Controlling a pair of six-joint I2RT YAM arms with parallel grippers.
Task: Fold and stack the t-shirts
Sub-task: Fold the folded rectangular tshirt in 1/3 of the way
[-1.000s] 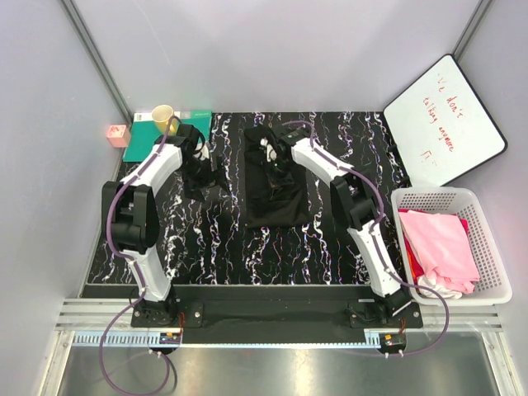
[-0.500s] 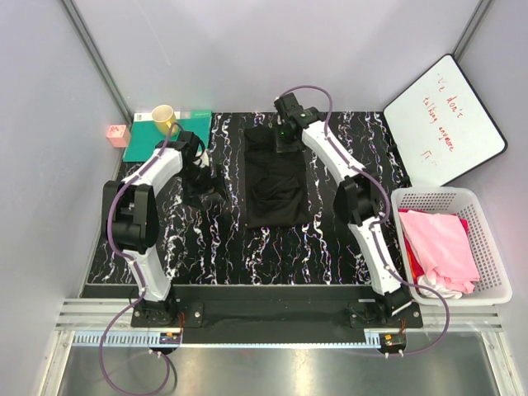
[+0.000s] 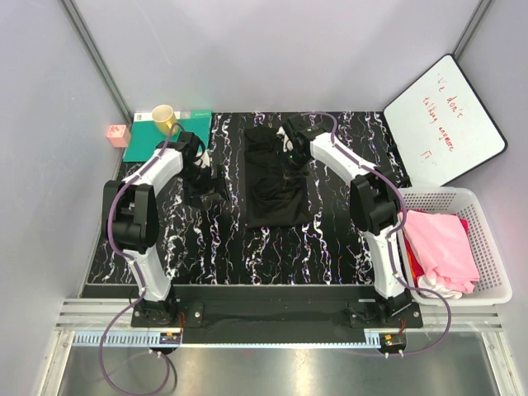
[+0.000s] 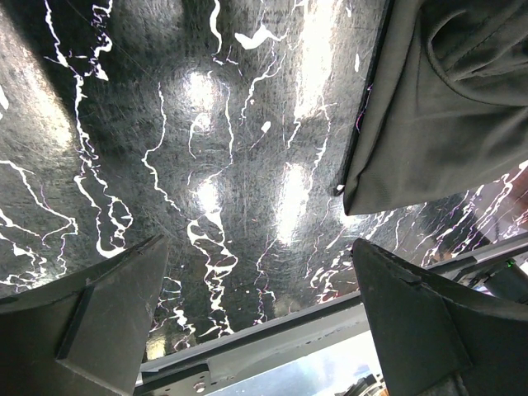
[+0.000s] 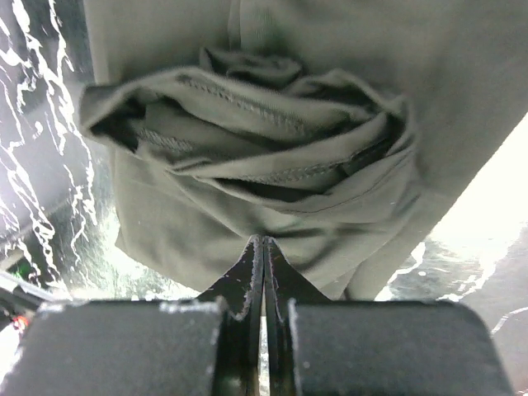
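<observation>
A black t-shirt (image 3: 276, 196) lies folded in a long strip mid-table, its near half bunched into folds. My right gripper (image 3: 289, 153) is shut over the middle of the shirt. In the right wrist view its tips (image 5: 262, 241) hover above the crumpled cloth (image 5: 247, 124), and nothing shows between them. My left gripper (image 3: 205, 180) is open over bare marbled tabletop, left of the shirt. The left wrist view shows its jaws (image 4: 260, 247) wide apart and empty, with the shirt's edge (image 4: 445, 99) off to the right. A pink t-shirt (image 3: 441, 241) and a white one (image 3: 442, 288) lie in the basket.
A white mesh basket (image 3: 495, 239) stands off the table's right side. A whiteboard (image 3: 443, 120) leans at the back right. At the back left lie a teal mat (image 3: 169, 136), a yellow cup (image 3: 162, 115) and a small pink box (image 3: 118, 134).
The right gripper, shut throughout, went from mid-shirt out to the far end, then came back a little. The shirt's far end is as it was. The left arm barely moved.
</observation>
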